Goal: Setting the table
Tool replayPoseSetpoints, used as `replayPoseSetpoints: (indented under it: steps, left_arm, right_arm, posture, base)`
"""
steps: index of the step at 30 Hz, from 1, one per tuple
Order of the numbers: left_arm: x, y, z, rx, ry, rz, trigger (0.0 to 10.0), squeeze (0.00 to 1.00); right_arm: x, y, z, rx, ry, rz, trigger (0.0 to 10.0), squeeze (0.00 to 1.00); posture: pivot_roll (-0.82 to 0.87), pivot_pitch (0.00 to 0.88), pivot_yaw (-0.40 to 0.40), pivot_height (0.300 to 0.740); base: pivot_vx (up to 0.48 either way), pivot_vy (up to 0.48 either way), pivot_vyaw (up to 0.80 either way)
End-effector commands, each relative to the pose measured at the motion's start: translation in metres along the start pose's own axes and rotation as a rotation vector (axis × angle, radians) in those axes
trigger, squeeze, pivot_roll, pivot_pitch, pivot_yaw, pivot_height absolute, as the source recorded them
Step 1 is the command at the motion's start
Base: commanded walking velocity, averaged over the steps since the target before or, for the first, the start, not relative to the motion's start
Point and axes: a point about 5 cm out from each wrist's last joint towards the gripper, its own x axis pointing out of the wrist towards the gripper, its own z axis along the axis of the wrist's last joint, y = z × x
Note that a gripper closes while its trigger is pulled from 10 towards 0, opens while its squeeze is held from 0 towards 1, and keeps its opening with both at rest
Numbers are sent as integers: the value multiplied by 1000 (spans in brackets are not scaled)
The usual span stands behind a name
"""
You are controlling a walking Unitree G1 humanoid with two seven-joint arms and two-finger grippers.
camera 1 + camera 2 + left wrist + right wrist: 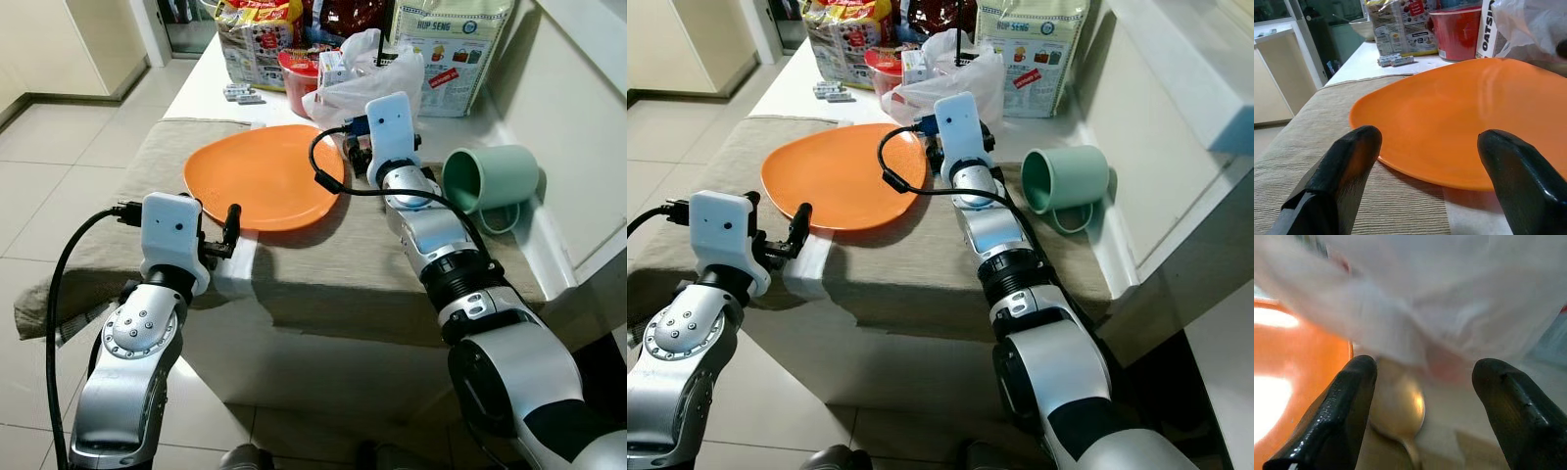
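One glossy orange plate (263, 175), upright

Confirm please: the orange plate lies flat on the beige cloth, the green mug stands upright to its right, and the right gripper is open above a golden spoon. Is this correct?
Not fully. The green mug does not stand upright: the left eye view shows it on its side, mouth towards the robot's arm. The rest holds: the orange plate lies flat on the beige cloth, and the right gripper is open above the golden spoon.

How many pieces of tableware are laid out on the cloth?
3: orange plate at the centre, green mug tipped over to its right, gold spoon beside the plate's rim. More may be hidden.
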Motion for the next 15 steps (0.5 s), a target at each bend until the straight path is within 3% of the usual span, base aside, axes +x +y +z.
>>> replayPoseSetpoints:
  steps: [1,15]
  left_arm:
    - [1,0,0,7,-3,-1,10000,0]
    - [-1,2,1,13,1,2,10000,0]
  right_arm:
    - [0,0,-5,5,28,1,10000,0]
    - [-4,4,-35,-14,176,22,10000,0]
  posture:
    - [25,83,41,740]
    - [33,90,47,740]
  base:
    - [0,0,0]
    - [0,0,0]
